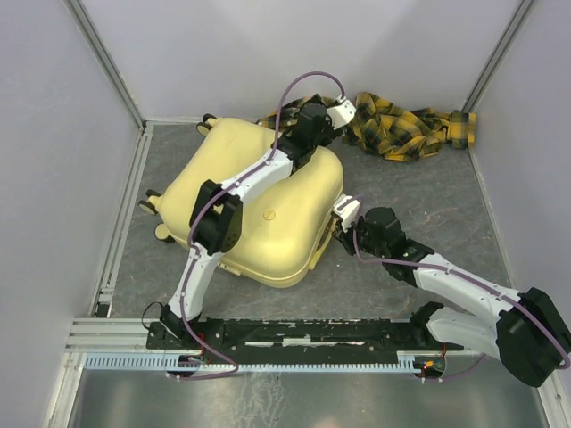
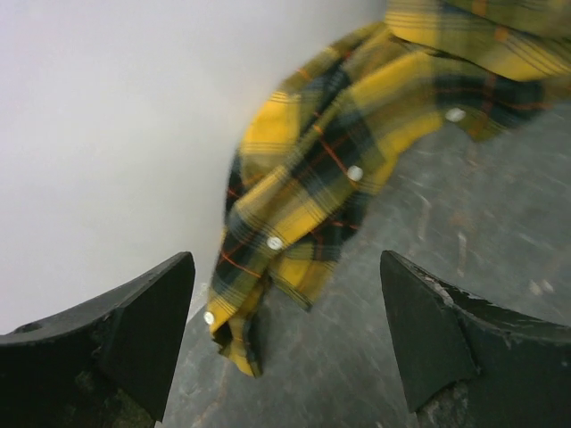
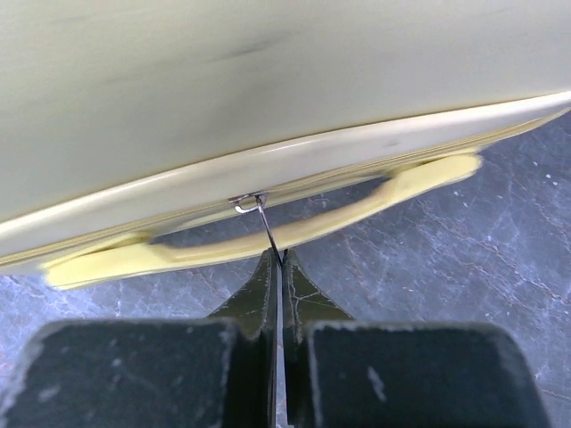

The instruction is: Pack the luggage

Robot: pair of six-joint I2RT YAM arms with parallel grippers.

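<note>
The pale-yellow hard-shell luggage [image 1: 259, 209] lies closed on the grey floor, wheels to the left. In the right wrist view its shell [image 3: 268, 80] fills the top, with the yellow handle [image 3: 268, 234] below the seam. My right gripper [image 3: 278, 259] is shut on the thin metal zipper pull [image 3: 266, 227] at the luggage's right side; in the top view it sits there too [image 1: 339, 217]. My left gripper [image 2: 285, 343] is open and empty above the floor, facing the yellow-and-black plaid cloth [image 2: 357, 169]. In the top view it hovers over the luggage's far corner [image 1: 343, 111].
The plaid cloth [image 1: 401, 129] lies bunched against the back wall at the right. White walls close the area on three sides. A metal rail [image 1: 294, 343] with the arm bases runs along the near edge.
</note>
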